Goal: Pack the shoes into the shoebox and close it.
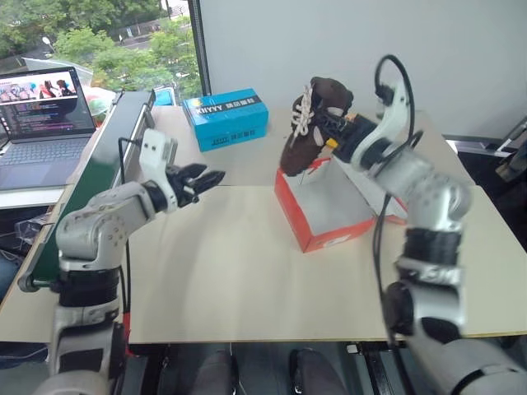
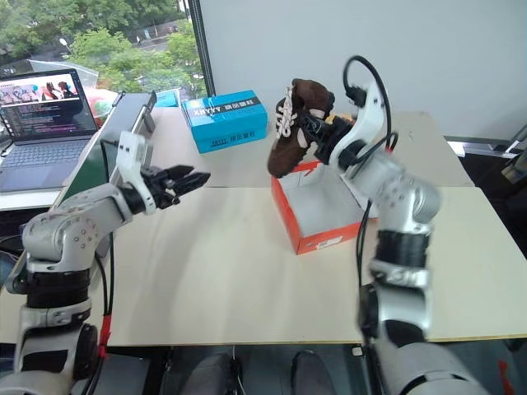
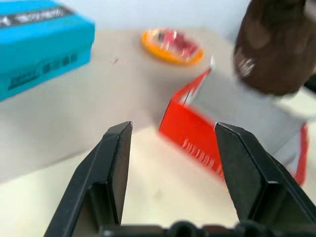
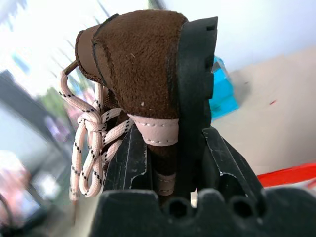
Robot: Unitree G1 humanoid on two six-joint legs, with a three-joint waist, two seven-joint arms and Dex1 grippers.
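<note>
A dark brown shoe [image 1: 306, 125] with cream laces hangs in the air, toe down, over the far end of the open red shoebox [image 1: 329, 239]. My right gripper [image 1: 336, 128] is shut on it at the middle; in the right wrist view the black fingers [image 4: 132, 153] clamp the shoe [image 4: 143, 64] from both sides. The box is white inside and lies near the table's middle. My left gripper [image 1: 211, 178] hovers open and empty to the left of the box, above the table. In the left wrist view its fingertips [image 3: 121, 136] frame the shoebox [image 3: 197, 140].
A blue box [image 1: 226, 118] with white lettering sits at the back of the table. A laptop [image 1: 43, 123] stands on a desk at the far left. An orange dish [image 3: 172, 45] lies on the table behind the shoebox. The table's front edge runs close to me.
</note>
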